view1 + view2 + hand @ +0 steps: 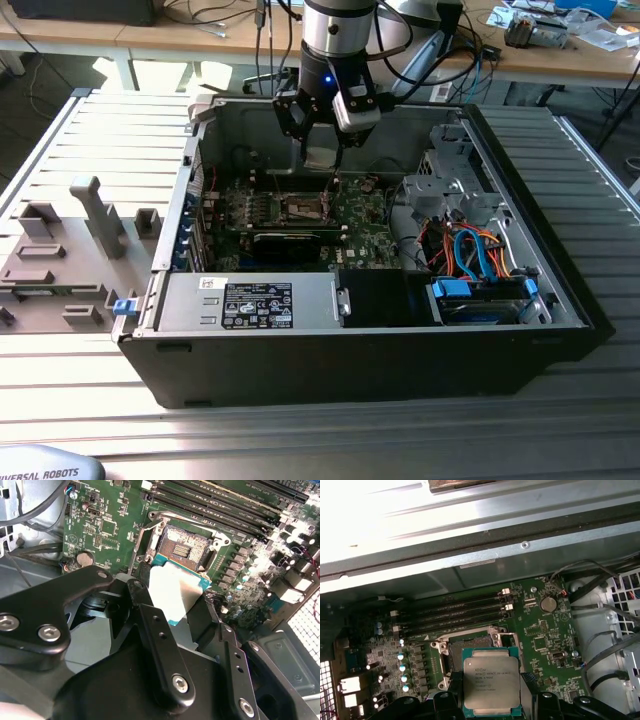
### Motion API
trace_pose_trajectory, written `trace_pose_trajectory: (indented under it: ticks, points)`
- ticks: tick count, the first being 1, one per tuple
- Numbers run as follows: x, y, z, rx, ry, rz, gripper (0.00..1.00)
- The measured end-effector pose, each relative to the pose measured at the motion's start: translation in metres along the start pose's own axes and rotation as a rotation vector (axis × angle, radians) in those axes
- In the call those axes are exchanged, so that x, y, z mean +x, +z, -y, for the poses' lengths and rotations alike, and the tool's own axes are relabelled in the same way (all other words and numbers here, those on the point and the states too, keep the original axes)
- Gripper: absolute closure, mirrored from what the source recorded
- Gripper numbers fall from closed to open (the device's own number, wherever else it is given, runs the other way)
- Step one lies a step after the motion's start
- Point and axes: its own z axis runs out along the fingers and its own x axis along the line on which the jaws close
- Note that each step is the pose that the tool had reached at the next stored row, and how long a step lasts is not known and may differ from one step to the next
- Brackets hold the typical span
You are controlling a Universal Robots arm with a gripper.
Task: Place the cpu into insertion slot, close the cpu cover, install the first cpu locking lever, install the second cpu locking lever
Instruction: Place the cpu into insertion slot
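Cpu (491,681) clamped in tool (493,703), near insertion slot (468,647), open computer case (330,368), slatted metal table (110,130)

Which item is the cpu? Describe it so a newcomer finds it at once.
Inside the open computer case, find the green motherboard. Near its open insertion slot, the gripper holds the cpu: a flat square with a silver-grey top, held clear of the board, not mounted.

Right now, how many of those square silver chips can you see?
1 chip, gripped in the tool, at the edge of the empty socket on the green board. Others could be hidden elsewhere in the case.
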Motion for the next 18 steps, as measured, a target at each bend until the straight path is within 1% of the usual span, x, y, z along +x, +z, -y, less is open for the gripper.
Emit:
trace_pose_trajectory:
  ticks: [18]
  points:
    - [0.0, 0.0001, 0.0, -0.0003, 0.018, 0.0015, 0.46]
